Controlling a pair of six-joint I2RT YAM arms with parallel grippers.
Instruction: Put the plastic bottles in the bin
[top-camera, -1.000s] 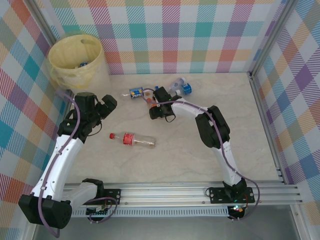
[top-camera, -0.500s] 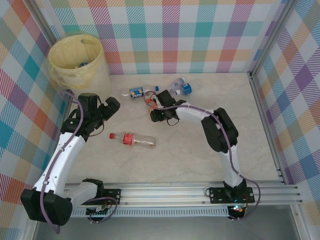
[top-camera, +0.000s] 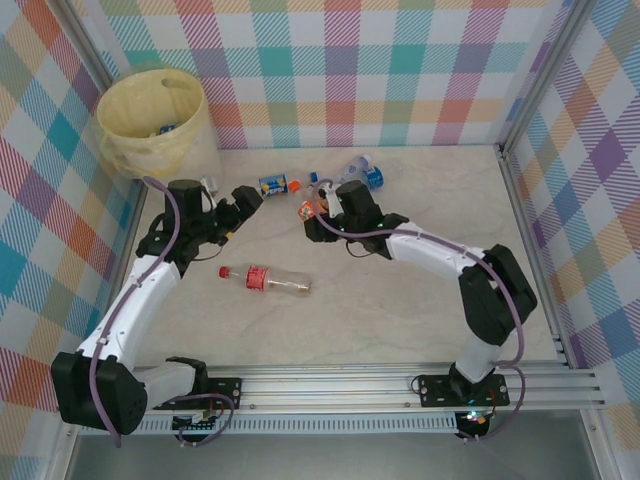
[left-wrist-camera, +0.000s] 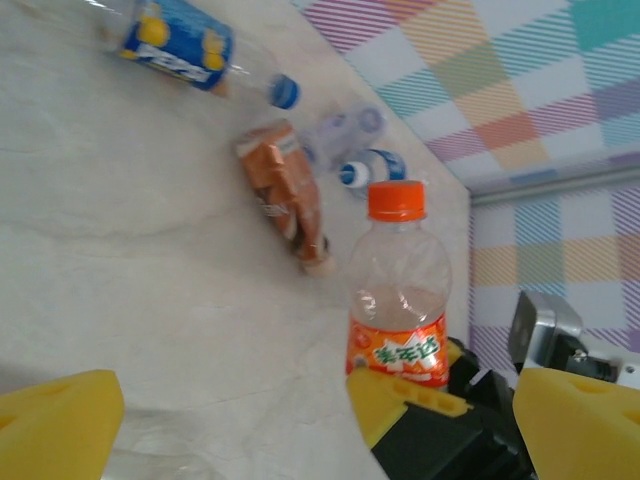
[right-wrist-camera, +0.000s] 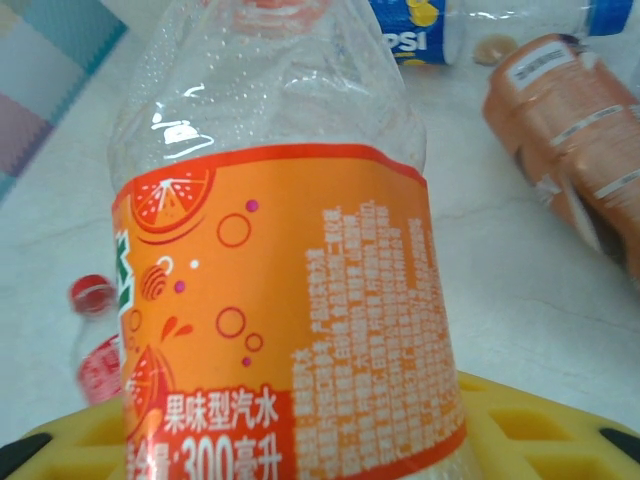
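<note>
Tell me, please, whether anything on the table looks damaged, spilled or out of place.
The brown-labelled bottle, lying on its side on the table, looks crumpled and dented. The orange-labelled bottle is upright because the right gripper holds it. No spill shows.

Twin white-and-black arms

The left arm (top-camera: 135, 300) and right arm (top-camera: 440, 255) have white link shells, black joints and looping purple cables (top-camera: 177, 215). The black left hand (top-camera: 243, 203) and right hand (top-camera: 312, 215) carry yellow finger pads (left-wrist-camera: 60, 425)
</note>
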